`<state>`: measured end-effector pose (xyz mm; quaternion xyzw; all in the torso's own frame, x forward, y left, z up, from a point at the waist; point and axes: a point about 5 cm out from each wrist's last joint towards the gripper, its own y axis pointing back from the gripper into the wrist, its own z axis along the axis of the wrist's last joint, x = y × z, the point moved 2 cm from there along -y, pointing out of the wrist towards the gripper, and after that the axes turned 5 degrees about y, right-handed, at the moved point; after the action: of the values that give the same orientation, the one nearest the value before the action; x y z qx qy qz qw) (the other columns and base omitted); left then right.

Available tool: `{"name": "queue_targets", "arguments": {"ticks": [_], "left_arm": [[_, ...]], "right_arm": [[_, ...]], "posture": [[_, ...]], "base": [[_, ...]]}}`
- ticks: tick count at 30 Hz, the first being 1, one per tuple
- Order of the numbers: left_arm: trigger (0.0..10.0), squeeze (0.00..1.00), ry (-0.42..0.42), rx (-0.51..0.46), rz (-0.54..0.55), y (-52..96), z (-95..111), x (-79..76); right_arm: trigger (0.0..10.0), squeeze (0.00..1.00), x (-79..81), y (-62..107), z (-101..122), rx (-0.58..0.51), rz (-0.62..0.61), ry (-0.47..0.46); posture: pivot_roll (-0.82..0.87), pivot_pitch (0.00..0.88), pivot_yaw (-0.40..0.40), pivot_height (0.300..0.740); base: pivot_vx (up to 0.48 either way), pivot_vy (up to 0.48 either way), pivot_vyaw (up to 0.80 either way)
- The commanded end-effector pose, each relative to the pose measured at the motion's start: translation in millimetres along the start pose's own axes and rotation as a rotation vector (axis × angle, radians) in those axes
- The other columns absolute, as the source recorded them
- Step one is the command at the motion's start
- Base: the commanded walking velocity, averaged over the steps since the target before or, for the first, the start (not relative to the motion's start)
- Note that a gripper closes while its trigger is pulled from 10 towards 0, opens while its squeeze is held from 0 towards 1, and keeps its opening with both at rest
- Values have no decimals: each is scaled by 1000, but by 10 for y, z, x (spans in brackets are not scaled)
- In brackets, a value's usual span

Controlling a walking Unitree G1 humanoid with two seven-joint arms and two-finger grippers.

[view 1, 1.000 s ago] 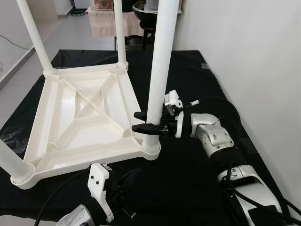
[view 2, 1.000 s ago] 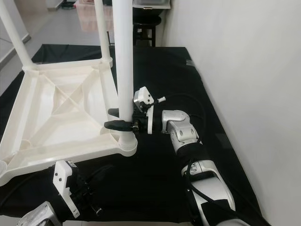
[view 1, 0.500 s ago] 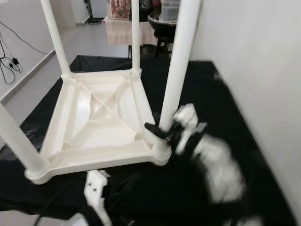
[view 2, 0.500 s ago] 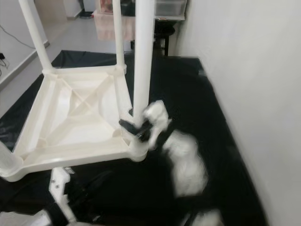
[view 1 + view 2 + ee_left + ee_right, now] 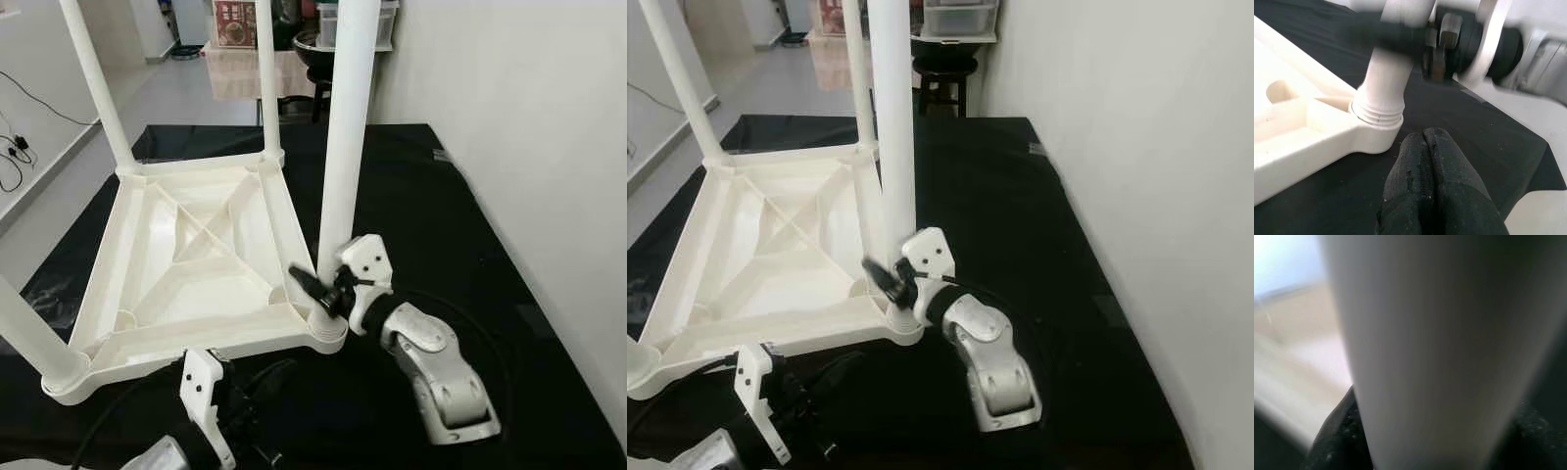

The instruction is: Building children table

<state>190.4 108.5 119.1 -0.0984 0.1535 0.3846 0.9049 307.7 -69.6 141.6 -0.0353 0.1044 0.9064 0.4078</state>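
Note:
A white plastic table top (image 5: 196, 245) lies upside down on a black cloth, with white legs standing up from its corners. The near right leg (image 5: 345, 137) stands in its corner socket (image 5: 328, 331). My right gripper (image 5: 313, 287) is shut on this leg just above the socket, one black finger on each side. In the right wrist view the leg (image 5: 1440, 342) runs between the dark fingers (image 5: 1332, 440). My left gripper (image 5: 1425, 142) is shut on nothing and hovers low over the cloth, in front of that same socket (image 5: 1376, 122).
The black cloth (image 5: 431, 206) covers the work table under the white table top. A white wall (image 5: 529, 127) runs close along the right. A dark stool (image 5: 945, 69) and boxes stand at the back. Bare floor with a cable (image 5: 20, 147) lies to the left.
The head view has shifted. My right forearm has dropped toward the cloth while its gripper stays on the near right leg, now closer to the socket. The left arm stays low.

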Motion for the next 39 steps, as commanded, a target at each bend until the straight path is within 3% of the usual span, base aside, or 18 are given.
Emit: {"name": "queue_targets", "arguments": {"ticks": [1, 4, 5, 6, 7, 10, 16, 17, 19, 20, 26, 34, 36, 37, 38, 39], "left_arm": [[10000, 0, -4, 15, 8, -1, -41, 11], [10000, 0, -5, 14, 8, -10, -44, 9], [10000, 0, -6, 13, 8, -14, -45, 7], [10000, 0, -6, 13, 8, -14, -45, 7], [10000, 0, -7, 13, 8, -18, -46, 6], [10000, 0, -9, 11, 10, -23, -50, 3], [10000, 0, -12, 9, 14, -30, -58, -16], [10000, 0, -16, 10, 17, -27, -65, -30], [10000, 0, -16, 10, 17, -27, -65, -30], [10000, 0, -17, 10, 18, -25, -66, -35], [10000, 0, -21, 11, 24, -12, -71, -42], [10000, 0, -15, 9, 21, -5, -64, -51], [10000, 0, -14, 9, 21, 3, -60, -54], [10000, 0, -13, 8, 21, 17, -54, -54], [10000, 0, -12, 9, 22, 34, -42, -44], [10000, 0, -12, 9, 22, 34, -42, -44]], "right_arm": [[10000, 1000, -6, -57, 95, -31, 101, -31], [10000, 1000, -49, -79, 282, -135, 253, 8], [10000, 957, -70, -79, 336, -164, 316, 32], [10000, 957, -70, -79, 336, -164, 316, 32], [10000, 0, -96, -88, 382, -186, 385, 57], [10000, 0, -139, -129, 401, -191, 476, 57], [10000, 0, -287, -302, 242, -116, 511, 33], [4667, 0, -357, -349, 259, -105, 525, 0], [4667, 0, -357, -349, 259, -105, 525, 0], [0, 0, -391, -363, 285, -113, 528, -16], [0, 0, -528, -330, 396, -174, 547, -48], [0, 0, -587, -119, 199, -160, 552, 6], [0, 0, -598, -67, 109, -133, 493, 18], [0, 0, -589, -56, -22, -84, 322, 18], [0, 0, -594, -52, -232, 22, -3, -24], [0, 0, -594, -52, -232, 22, -3, -24]], "posture": [[48, 53, -43, 740], [54, 46, -46, 740], [58, 43, -48, 740], [58, 43, -48, 740], [64, 42, -53, 740], [66, 41, -57, 740], [89, 40, -69, 740], [97, 43, -74, 740], [97, 43, -74, 740], [98, 44, -74, 740], [97, 47, -77, 740], [73, 55, -70, 740], [54, 69, -69, 740], [49, 76, -70, 740], [36, 84, -59, 740], [36, 84, -59, 740]], "base": [[0, 0, 0], [0, 0, 0], [0, 0, 0], [0, 0, 0], [0, 0, 0], [0, 0, 0], [0, 0, 0], [0, 0, 0], [0, 0, 0], [0, 0, 0], [0, 0, 0], [0, 0, 0], [0, 0, 0], [0, 0, 0], [0, 0, 0], [0, 0, 0]]}}
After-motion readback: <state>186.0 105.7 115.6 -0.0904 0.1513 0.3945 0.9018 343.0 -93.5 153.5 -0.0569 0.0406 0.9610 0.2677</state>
